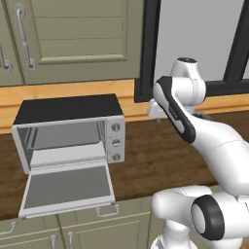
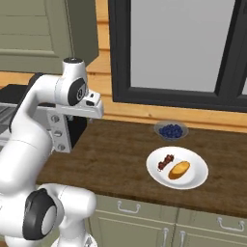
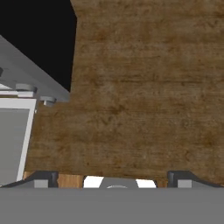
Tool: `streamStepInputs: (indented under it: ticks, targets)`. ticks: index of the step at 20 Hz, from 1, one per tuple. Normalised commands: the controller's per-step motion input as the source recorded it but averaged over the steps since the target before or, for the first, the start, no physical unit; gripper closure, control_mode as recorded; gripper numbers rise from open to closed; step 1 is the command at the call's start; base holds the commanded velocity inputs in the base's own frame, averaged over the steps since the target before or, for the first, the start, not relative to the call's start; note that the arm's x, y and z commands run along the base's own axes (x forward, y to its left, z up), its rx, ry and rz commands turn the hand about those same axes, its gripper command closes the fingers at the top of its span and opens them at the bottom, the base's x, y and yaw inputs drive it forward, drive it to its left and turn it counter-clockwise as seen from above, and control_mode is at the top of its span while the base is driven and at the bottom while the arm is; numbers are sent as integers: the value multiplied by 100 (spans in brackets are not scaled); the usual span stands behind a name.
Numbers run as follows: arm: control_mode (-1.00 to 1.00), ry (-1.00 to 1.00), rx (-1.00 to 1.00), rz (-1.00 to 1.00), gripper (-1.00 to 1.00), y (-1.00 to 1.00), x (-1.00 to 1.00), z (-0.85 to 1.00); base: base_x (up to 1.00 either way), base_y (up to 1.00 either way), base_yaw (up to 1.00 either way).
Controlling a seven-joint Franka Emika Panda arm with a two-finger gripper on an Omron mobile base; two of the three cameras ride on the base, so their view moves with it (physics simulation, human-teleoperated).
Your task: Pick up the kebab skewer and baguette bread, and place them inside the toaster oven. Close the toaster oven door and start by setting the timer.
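The toaster oven (image 1: 68, 131) is set at the left of the wooden counter (image 2: 111, 164), with the toaster oven door (image 1: 68, 187) dropped flat toward the near edge. Well apart to the right, a plate (image 2: 195, 181) is placed, on which the kebab skewer (image 2: 166, 161) lies left of the baguette bread (image 2: 179, 170). A bowl of berries (image 2: 171, 130) is set just behind the plate, below the window (image 2: 178, 48).

My wooden worktop (image 2: 116, 159) carries the toaster oven (image 1: 73, 129), a white plate (image 2: 195, 179), and apparently a berry bowl (image 2: 171, 130).
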Motion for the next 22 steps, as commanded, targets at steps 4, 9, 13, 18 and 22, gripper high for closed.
streamStepInputs:
  ticks: [4,9,13,18,22]
  targets:
    - [100,0,0,0,-100,0,0,0,0,1,0]
    - [100,0,0,0,-100,0,0,0,0,0,0]
    - [100,0,0,0,-100,0,0,0,0,0,0]
    - [-100,0,0,0,-100,0,0,0,0,0,0]
    - [-100,0,0,0,-100,0,0,0,0,0,0]
